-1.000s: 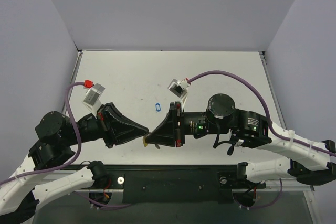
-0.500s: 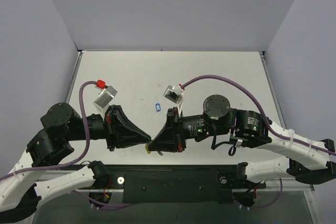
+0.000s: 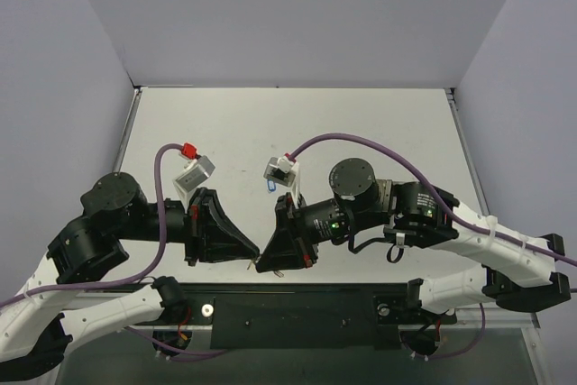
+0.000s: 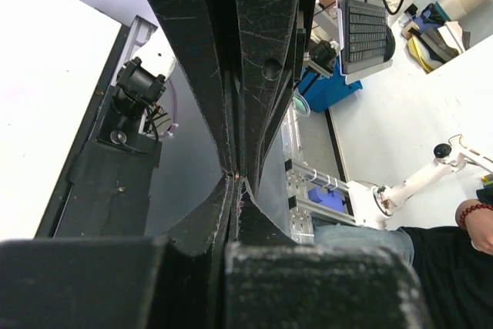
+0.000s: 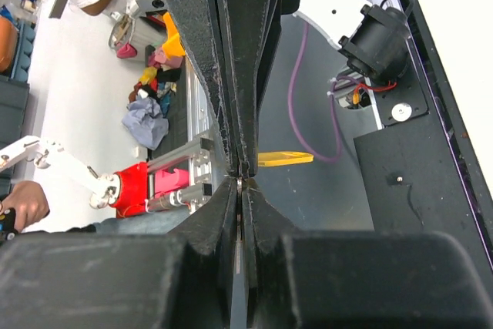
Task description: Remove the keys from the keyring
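- The two arms meet nose to nose at 6 o'clock high above the matte white table [image 3: 361,123], close to its near edge.
- The left gripper [image 3: 256,252] comes in from 9 o'clock. Its black, scuffed plastic fingers [image 4: 262,75] are pressed flat together and taper to a wedge.
- The right gripper [image 3: 262,261] comes in from 3 o'clock, and its jaws are almost closed, with a thin gap between them. Its tip touches the left one's tip.
- The keyring [image 5: 285,158] shows in the right wrist view as a smooth yellow plastic sliver sticking out at 3 o'clock from where the tips meet. It looks to be nipped in the right gripper, though the view is too cramped to be sure.
- I cannot make out the keys at the pinch.
- A small blue oval tag [image 3: 270,186] lies on the table at 12 o'clock from the tips.
- A glossy purple cable [image 3: 361,140] arches over the right arm.
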Controlling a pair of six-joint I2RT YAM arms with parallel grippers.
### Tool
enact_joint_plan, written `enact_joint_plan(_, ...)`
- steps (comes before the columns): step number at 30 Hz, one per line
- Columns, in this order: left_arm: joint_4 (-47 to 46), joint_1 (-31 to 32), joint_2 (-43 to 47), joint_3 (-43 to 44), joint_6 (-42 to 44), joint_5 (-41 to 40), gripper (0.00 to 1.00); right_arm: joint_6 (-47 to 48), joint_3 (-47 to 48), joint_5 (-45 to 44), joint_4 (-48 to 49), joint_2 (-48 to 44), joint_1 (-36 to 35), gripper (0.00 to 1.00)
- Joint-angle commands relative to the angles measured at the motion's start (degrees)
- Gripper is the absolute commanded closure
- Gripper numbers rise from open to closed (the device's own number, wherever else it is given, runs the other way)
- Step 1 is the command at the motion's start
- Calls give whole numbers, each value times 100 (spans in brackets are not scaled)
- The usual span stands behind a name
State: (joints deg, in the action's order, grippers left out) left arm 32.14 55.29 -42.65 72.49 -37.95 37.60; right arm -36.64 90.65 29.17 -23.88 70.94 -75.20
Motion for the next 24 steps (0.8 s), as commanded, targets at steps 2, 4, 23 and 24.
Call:
enact_joint_plan(2,679,17,-41,169,113,432,100,201,471,133,191,52,14,100)
enact_joint_plan(4,662,17,3,134,104,397,100,201,480,124,182,78,5,100)
enact_joint_plan(23,556,8,73,143,139,-165,25,193,322,-139,243,70,-65,100)
enact_joint_plan(24,548,17,90,186,148,-218,25,184,278,-157,269,61,-56,100)
